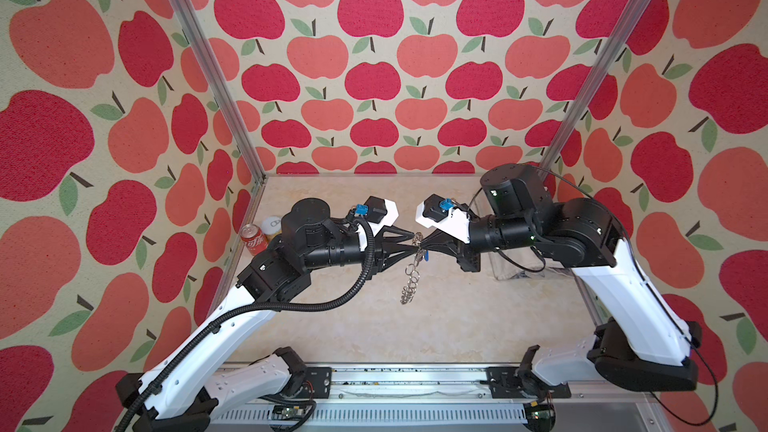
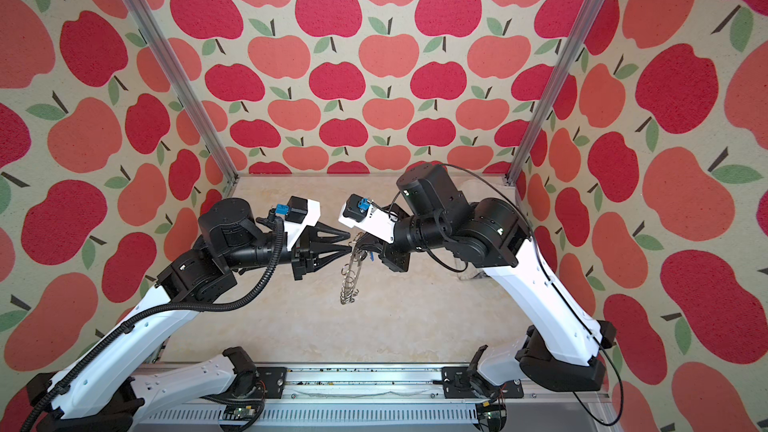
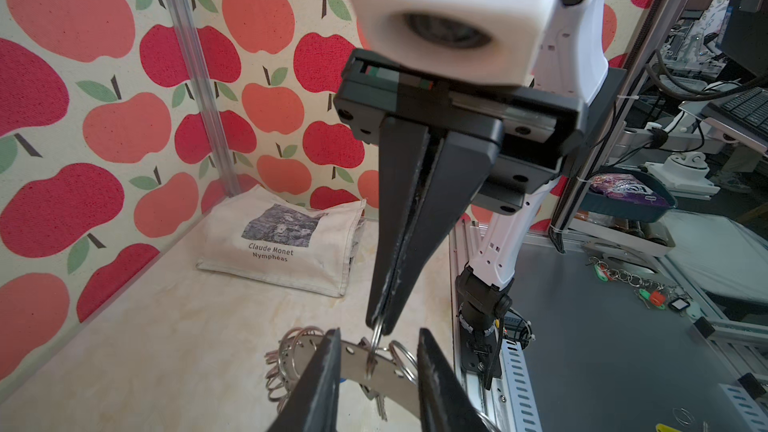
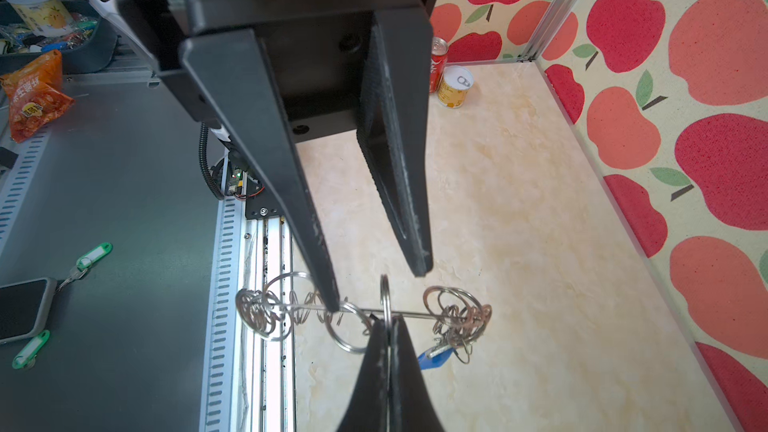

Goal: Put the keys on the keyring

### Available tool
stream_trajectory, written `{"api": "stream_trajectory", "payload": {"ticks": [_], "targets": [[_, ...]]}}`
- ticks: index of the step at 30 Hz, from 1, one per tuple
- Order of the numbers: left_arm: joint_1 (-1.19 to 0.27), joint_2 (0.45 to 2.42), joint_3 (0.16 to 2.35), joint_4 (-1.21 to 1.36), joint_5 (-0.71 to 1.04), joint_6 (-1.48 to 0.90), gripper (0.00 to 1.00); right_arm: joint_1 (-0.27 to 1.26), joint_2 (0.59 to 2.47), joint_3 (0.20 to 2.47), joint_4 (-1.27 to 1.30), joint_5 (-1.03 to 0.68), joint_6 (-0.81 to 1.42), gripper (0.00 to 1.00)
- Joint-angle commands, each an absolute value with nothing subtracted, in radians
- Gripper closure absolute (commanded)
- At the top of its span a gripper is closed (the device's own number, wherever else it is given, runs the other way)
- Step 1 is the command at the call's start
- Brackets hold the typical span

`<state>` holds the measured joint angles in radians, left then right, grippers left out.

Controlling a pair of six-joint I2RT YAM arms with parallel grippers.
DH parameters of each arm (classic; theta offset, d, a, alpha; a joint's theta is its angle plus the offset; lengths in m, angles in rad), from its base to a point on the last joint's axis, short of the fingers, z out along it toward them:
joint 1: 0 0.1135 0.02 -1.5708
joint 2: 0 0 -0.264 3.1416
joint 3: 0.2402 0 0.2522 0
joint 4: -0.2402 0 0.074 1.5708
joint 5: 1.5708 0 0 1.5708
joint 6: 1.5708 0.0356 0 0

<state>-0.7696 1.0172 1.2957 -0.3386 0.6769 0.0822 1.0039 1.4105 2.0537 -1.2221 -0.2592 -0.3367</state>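
The keyring (image 1: 412, 274) hangs edge-on in mid-air between the two arms in both top views (image 2: 352, 278). Its grey disc (image 3: 392, 371) is fringed with wire rings. My right gripper (image 4: 388, 322) is shut on one wire ring at the rim. My left gripper (image 3: 379, 331) is open, its fingers (image 4: 328, 284) standing apart close to the disc, and one tip is at the disc's edge. One of the keys, with a blue tag (image 4: 434, 358), hangs among the rings. A silver key blade (image 3: 380, 405) dangles below the disc.
A red can (image 1: 253, 238) and a yellow can (image 1: 272, 224) stand at the far left of the table. A folded cloth bag (image 3: 286, 243) lies in the far right corner. Off the table lie green-tagged keys (image 4: 93, 253) and a phone (image 4: 25, 309).
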Motion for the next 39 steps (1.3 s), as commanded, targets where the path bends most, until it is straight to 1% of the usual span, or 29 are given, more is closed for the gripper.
{"api": "stream_trajectory", "payload": {"ticks": [1, 10, 19, 27, 32, 39], "targets": [[-0.777, 1.021, 1.335, -0.376, 0.667, 0.112, 0.70, 1.012, 1.411, 2.089, -1.230, -0.255, -0.353, 1.00], [-0.793, 1.036, 1.341, -0.363, 0.661, 0.123, 0.72, 1.017, 1.409, 2.089, -1.221, -0.272, -0.350, 1.00], [-0.796, 1.040, 1.336, -0.331, 0.669, 0.123, 0.79, 1.017, 1.405, 2.075, -1.213, -0.285, -0.351, 1.00], [-0.798, 1.049, 1.340, -0.331, 0.676, 0.122, 0.88, 1.017, 1.403, 2.070, -1.204, -0.291, -0.351, 1.00], [-0.801, 1.050, 1.344, -0.330, 0.676, 0.124, 0.91, 1.018, 1.400, 2.065, -1.199, -0.299, -0.350, 1.00], [-0.802, 1.044, 1.340, -0.311, 0.683, 0.123, 0.88, 1.022, 1.398, 2.057, -1.197, -0.298, -0.350, 1.00]]}}
